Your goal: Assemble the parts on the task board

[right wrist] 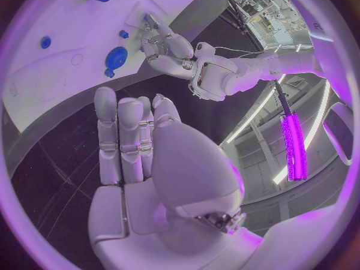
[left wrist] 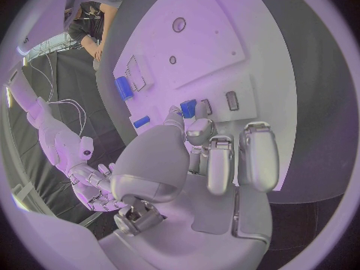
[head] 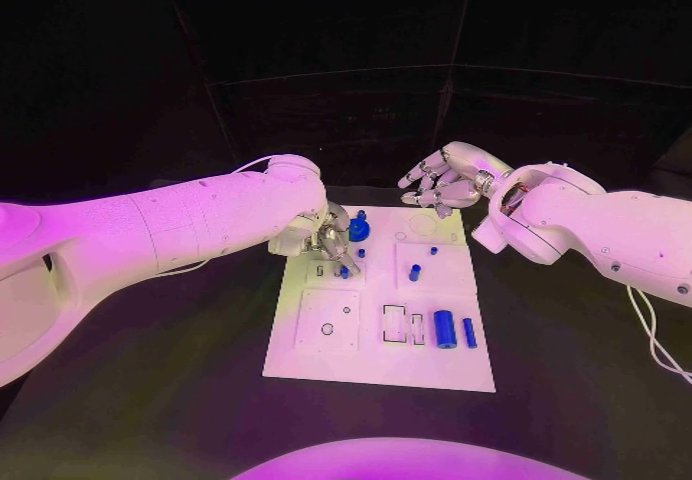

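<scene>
The white task board (head: 378, 345) lies in the middle of the black table. My left hand (head: 320, 238) is low over the board's far left part, and it pinches a small blue part (left wrist: 188, 108) between thumb and a finger, beside two narrow slots (left wrist: 233, 100). The same part (head: 343, 270) shows at the fingertips (head: 335, 255). A round blue gear-like part (head: 358, 230) stands just right of that hand. My right hand (head: 440, 182) hovers beyond the board's far edge, fingers stretched out, holding nothing.
Small blue pegs (head: 414, 271) stand mid-board. A thick blue cylinder (head: 446, 328) and a thin one (head: 469, 332) lie near the right edge, beside rectangular recesses (head: 394, 322). Round holes (head: 327, 328) mark the near left plate. Black table surrounds the board.
</scene>
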Motion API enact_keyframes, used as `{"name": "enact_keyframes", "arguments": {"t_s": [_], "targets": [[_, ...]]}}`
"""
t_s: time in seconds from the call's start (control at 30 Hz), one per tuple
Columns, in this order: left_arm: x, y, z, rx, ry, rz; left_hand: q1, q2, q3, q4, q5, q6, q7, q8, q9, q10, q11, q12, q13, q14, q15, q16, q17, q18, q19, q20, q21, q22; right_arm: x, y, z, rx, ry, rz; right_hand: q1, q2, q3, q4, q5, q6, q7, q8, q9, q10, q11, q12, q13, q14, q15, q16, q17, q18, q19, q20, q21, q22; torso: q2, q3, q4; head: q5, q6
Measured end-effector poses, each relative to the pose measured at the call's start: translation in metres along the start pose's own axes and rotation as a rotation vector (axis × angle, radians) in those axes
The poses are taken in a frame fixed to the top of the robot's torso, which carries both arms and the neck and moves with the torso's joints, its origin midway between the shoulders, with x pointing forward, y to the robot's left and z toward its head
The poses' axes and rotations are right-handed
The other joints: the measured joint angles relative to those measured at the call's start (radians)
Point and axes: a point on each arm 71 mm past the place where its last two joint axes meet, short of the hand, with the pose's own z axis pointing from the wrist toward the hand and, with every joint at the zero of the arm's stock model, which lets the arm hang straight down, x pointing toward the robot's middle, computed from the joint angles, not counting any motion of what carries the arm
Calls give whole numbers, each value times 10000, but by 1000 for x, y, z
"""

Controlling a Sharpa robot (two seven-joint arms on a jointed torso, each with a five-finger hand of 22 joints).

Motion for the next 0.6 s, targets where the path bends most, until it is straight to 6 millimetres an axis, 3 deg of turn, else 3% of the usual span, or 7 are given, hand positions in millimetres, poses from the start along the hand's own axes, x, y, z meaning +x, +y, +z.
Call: {"name": "enact_keyframes", "arguments": {"t_s": [0.27, 0.4, 0.53, 0.6], "targets": [[0, 0, 0, 6, 11, -5, 282, 96, 126, -181, 0, 0, 0, 61, 29, 0, 0, 0, -1, 0, 0, 0, 0, 0, 0, 0, 0, -1, 0, 0, 0, 0, 3, 0, 0, 0, 0, 0, 0, 0, 0, 0, 0, 0, 0, 0, 0, 0, 0, 0, 0, 1, 0, 0, 0, -1, 4, 1, 0, -17, -25], [0, 0, 0, 29, 16, -63, 805, 356, 475, -530, 0, -55, -54, 60, 45, 0, 0, 0, -1, 32, -43, 0, 0, 0, -37, -35, 0, 0, 0, 0, 0, -4, 5, 0, 0, 0, 0, 0, 0, 0, 0, 0, 0, 0, 0, 0, 0, 0, 0, 0, 0, 0, 0, 0, 0, -1, 4, 1, 0, -18, -26], [1, 1, -2, 101, -15, -235, 1594, 628, 1240, -1145, -22, -218, -110, 41, 20, -107, -109, -16, -41, 15, -169, 0, 0, 0, -24, -124, 0, -1, 0, 0, 0, -5, 7, 0, 0, 0, 0, 0, 0, 0, 0, 0, 0, 0, 0, 0, 0, 0, 0, 0, 0, 0, 0, 0, 0, -1, 3, 1, 2, -25, -26], [1, 3, -3, 130, -44, -355, 1904, 650, 1310, -1112, -42, -292, -106, 31, 13, -124, -126, -128, -97, 2, -182, 0, 0, -1, -39, -139, -1, 0, 0, 0, 0, -5, 7, 0, 0, 0, 0, 0, 0, 0, 0, 0, 1, 0, 0, 0, 1, 0, 0, 0, 1, 0, 0, 0, 0, -1, 3, 0, 2, -32, -39]]}}
